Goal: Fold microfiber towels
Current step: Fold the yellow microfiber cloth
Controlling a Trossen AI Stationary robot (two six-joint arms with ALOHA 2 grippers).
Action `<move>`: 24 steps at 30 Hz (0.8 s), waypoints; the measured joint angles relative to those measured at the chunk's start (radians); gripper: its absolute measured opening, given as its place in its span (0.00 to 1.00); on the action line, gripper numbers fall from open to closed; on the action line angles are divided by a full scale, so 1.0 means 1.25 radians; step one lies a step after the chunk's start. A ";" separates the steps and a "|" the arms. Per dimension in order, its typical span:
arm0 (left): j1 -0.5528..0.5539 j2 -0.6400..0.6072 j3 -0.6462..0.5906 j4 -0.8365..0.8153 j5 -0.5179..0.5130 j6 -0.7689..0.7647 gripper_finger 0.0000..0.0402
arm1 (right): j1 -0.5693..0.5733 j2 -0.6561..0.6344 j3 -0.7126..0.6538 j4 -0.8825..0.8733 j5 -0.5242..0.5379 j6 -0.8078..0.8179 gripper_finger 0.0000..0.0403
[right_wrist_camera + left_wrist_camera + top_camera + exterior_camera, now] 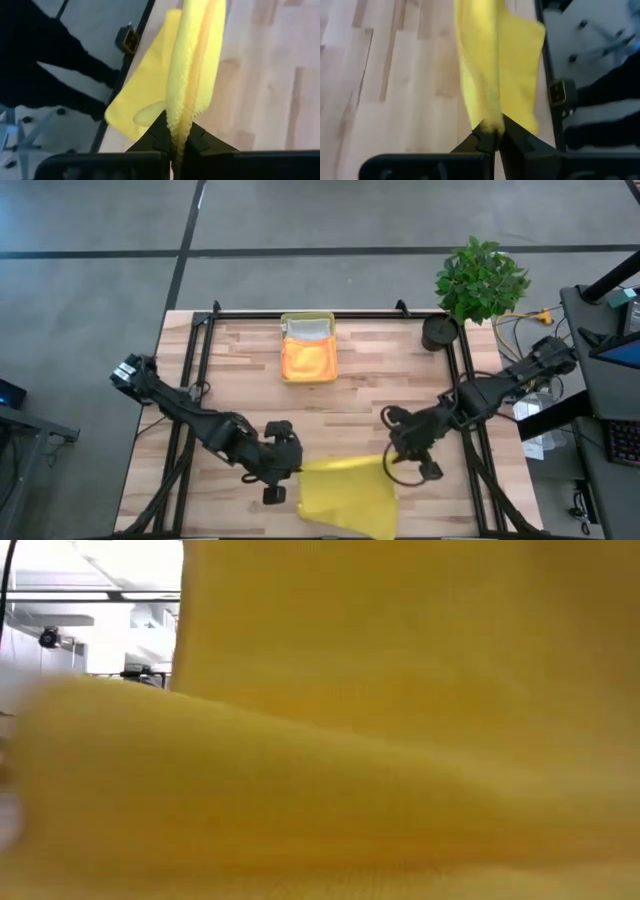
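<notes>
The bright yellow towel (345, 492) hangs between my two grippers at the table's near edge and drapes down over the table top. It fills the low view (400, 720). My left gripper (292, 472) is shut on its left far corner, my right gripper (392, 458) on its right far corner. An orange towel (309, 360) lies folded in the translucent yellow tray (307, 326) at the far middle, with a light grey cloth (308, 329) behind it. The teal towel is out of view. My left gripper pinches the yellow towel's edge (491, 122) between its two fingers, several gathered layers. The cloth runs away from the fingers, lifted off the table. My right gripper pinches a folded edge of the towel (179, 120) between its two fingers, several layers. The cloth stretches away from the fingers toward the left gripper, off the table.
A black frame rail (330, 313) runs around the wooden table (240, 380). A potted plant (480, 278) and a dark round object (438, 332) stand at the far right corner. Bare wood lies between the tray and the grippers.
</notes>
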 joint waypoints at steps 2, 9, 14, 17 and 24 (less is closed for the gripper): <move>0.008 -0.039 -0.084 0.103 -0.003 0.000 0.00 | -0.029 -0.011 -0.029 0.039 -0.001 -0.011 0.02; 0.045 -0.175 -0.364 0.283 -0.087 -0.073 0.00 | -0.123 -0.018 -0.135 0.050 0.002 -0.033 0.02; 0.100 -0.219 -0.527 0.413 -0.097 -0.085 0.00 | -0.193 0.007 -0.205 0.077 0.027 -0.065 0.02; 0.134 -0.209 -0.591 0.491 -0.095 -0.084 0.00 | -0.229 0.026 -0.239 0.119 0.029 -0.096 0.02; 0.199 -0.158 -0.634 0.498 -0.133 -0.083 0.00 | -0.285 0.119 -0.245 0.166 0.057 -0.201 0.02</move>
